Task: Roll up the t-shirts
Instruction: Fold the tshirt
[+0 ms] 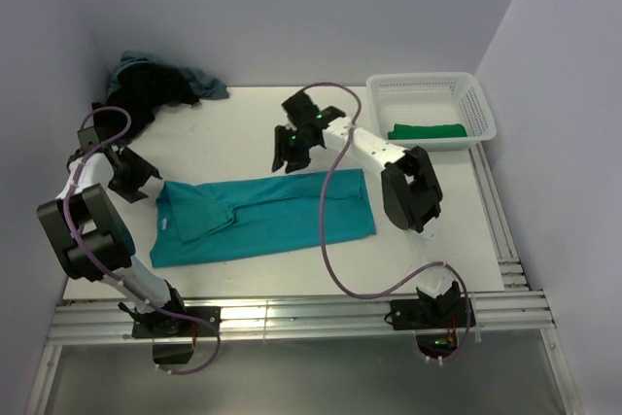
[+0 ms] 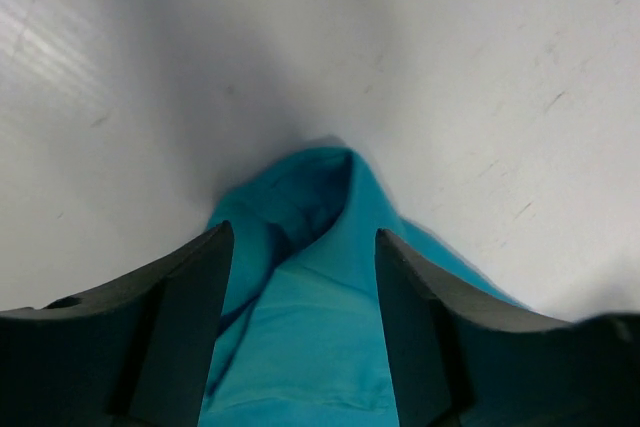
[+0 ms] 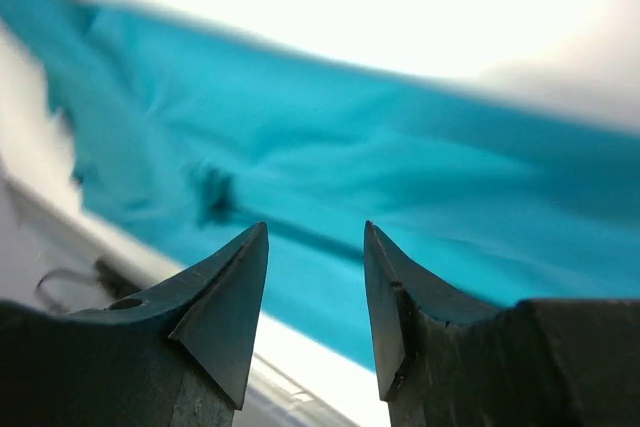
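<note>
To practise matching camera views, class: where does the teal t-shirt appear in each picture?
Top external: teal t-shirt lies flat, mid-table.
Left wrist: t-shirt at bottom centre, one end showing.
Right wrist: t-shirt bands across the middle.
Shared landmark: the white table beneath it.

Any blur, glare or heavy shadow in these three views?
Top external: sharp and evenly lit. Left wrist: sharp, with a dark shadow on the table around the teal shirt. Right wrist: teal shirt blurred, background blown out white.
</note>
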